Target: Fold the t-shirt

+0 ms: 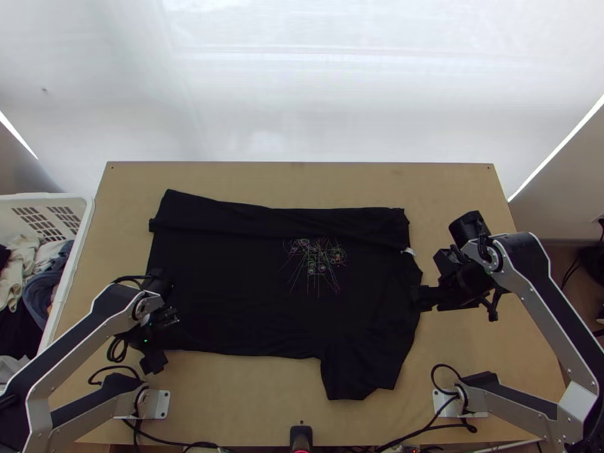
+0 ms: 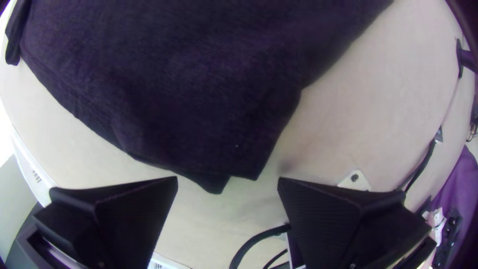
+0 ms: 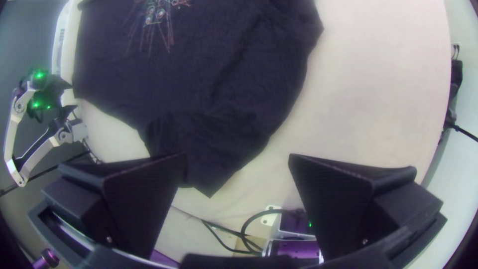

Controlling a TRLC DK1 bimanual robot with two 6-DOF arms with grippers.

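One black t-shirt [image 1: 241, 302]: lay mid-table, spread, far side turned inward; was probably light, limp, best pinched at the eight o'clock hem corner; left gripper [image 2: 228, 179] at eight, right gripper [image 3: 238, 156] at three, both gaped wide, empty

Matt cloth t-shirt [image 1: 226, 302], smooth wooden table [image 1: 453, 189], plastic basket [image 1: 81, 208]

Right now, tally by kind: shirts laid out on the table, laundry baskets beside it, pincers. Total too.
Black t-shirt on the table: 1
White laundry basket beside it: 1
Pincers: 2 (left pincer, right pincer, both open)
Total: 4
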